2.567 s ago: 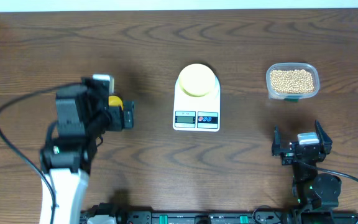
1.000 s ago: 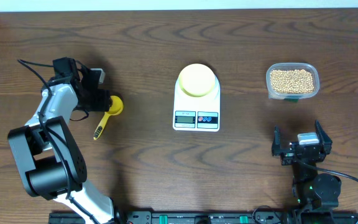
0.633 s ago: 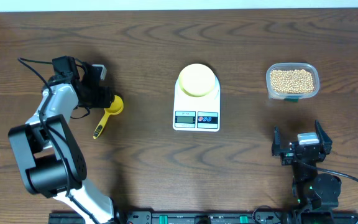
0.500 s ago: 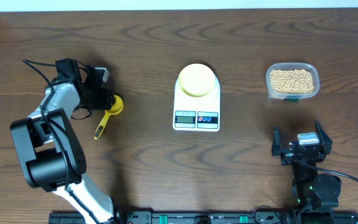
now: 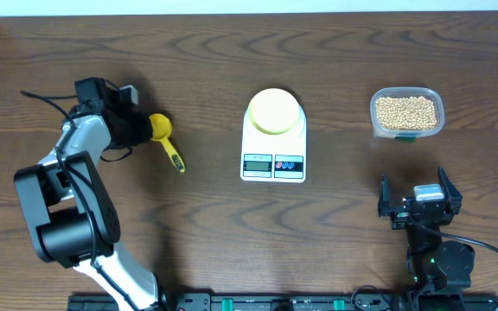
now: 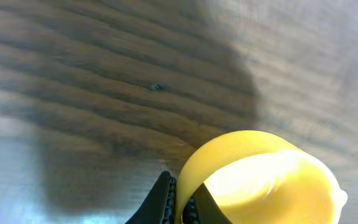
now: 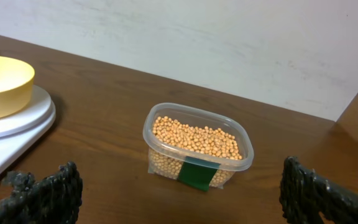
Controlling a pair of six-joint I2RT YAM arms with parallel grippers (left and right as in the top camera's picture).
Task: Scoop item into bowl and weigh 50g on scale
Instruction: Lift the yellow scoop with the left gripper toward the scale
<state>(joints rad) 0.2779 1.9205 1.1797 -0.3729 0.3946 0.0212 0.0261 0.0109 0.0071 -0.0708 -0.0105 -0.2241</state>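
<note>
**A:** How do the jaws of the left gripper [image 6: 179, 202] stand?

**B:** They are pressed together on the bright yellow plastic scoop [image 6: 260, 180]. The wall of its cup is pinched between the two black fingertips [image 6: 165, 198]. From overhead, the cup sits right at the jaws and the handle slants away from them. Whether it rests on the dark wooden table [image 5: 214, 233] or hangs just above it, I cannot tell.

**A:** And beyond the scoop?

**B:** Further out from those jaws, well apart from the scoop, is the white kitchen scale [image 5: 273, 164]. The small round pale-yellow bowl [image 5: 273, 111] stands on its round platform.

**A:** What about the right gripper [image 7: 179, 196]?

**B:** Its jaws are spread wide, one finger at each lower corner of its wrist view.

**A:** Where are the beans?

**B:** Straight ahead of those open jaws. The small round tan beans [image 7: 194, 140] fill a clear rectangular plastic tub [image 7: 246, 155] with a dark green label on the side facing the jaws. Ahead and to the left of the jaws are the bowl and the scale, apart from the tub.
</note>
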